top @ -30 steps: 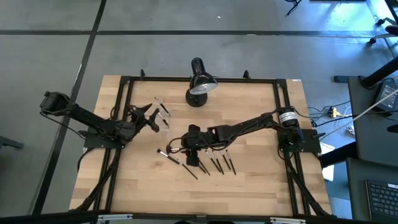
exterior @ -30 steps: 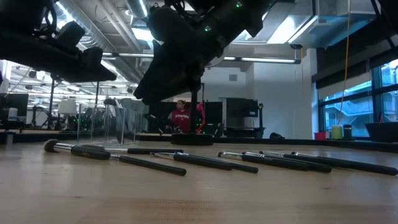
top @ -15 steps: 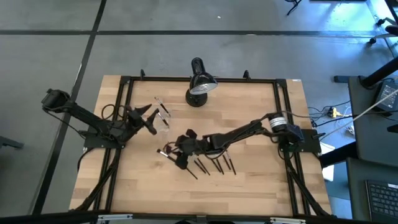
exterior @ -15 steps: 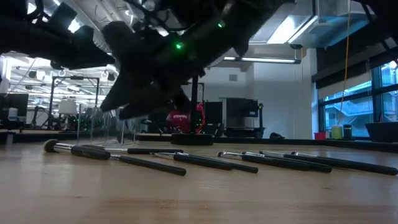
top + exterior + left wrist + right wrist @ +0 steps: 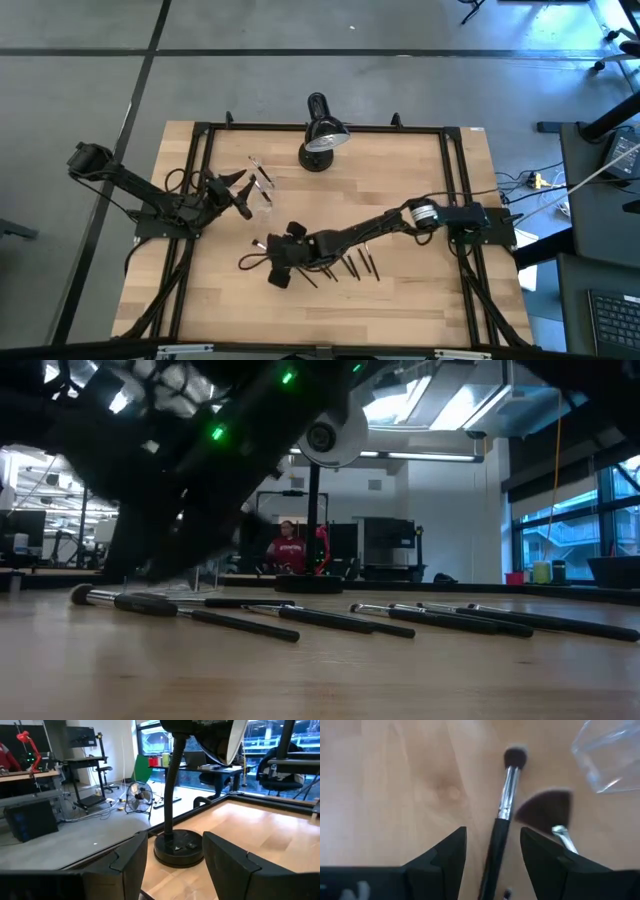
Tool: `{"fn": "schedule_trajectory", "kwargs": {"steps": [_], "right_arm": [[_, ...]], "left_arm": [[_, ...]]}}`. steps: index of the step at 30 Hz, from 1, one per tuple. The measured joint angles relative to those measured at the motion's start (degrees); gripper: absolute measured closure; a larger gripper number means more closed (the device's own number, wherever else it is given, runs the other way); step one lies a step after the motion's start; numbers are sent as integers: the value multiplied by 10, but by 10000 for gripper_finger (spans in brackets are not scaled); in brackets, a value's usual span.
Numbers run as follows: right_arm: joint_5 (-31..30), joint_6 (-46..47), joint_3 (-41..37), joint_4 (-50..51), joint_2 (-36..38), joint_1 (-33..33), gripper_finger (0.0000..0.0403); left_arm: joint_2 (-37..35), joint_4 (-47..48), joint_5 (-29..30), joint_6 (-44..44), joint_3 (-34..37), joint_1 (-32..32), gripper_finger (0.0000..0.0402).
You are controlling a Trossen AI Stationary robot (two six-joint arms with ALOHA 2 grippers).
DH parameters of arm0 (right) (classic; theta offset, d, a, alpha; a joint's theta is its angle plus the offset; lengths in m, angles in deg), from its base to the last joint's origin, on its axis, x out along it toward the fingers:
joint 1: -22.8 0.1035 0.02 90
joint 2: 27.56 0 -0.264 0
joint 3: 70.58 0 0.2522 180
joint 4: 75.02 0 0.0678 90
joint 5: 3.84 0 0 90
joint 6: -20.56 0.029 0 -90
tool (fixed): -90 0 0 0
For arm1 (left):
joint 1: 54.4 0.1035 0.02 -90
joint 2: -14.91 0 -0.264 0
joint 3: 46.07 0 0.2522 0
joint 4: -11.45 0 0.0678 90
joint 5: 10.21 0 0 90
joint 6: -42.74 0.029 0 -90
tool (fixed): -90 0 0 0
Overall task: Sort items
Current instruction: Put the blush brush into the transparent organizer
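Observation:
Several thin dark-handled makeup brushes (image 5: 352,264) lie flat in a row on the wooden table (image 5: 420,300), also seen in the low view (image 5: 330,618). My right gripper (image 5: 268,258) hangs open, slanting down over the row's left end. In its wrist view the fingers (image 5: 492,855) stand on either side of a round-tipped brush (image 5: 506,795) without touching it. A fan brush (image 5: 546,807) lies beside that one. My left gripper (image 5: 243,195) waits open at the table's left, next to a clear cup (image 5: 262,188).
A black desk lamp (image 5: 322,140) stands at the far middle of the table; its base (image 5: 177,847) shows ahead of my left fingers. The clear cup (image 5: 607,755) lies just beyond the two brushes. Bare wood lies along the near edge.
My right gripper has travelled toward the table's left and near edges and come down, rolling a little, from above the middle brushes to the row's left end. It has stayed open. The brushes have not moved.

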Motion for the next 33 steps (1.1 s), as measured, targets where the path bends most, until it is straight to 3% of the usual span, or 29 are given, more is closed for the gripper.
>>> {"fn": "schedule_trajectory", "kwargs": {"steps": [10,17,22,26,33], "right_arm": [[5,-4,88,94,-57,-2,226],[26,-3,86,109,-57,-9,303],[7,-16,85,113,-57,-9,360],[0,-28,88,115,-56,-9,362],[2,-62,119,159,-59,-7,323]], "left_arm": [[0,11,-3,-2,0,0,215],[0,12,-2,-2,0,0,215],[0,23,-2,2,0,0,215],[0,40,4,-3,0,0,215],[0,42,4,-8,0,-3,215]]}}
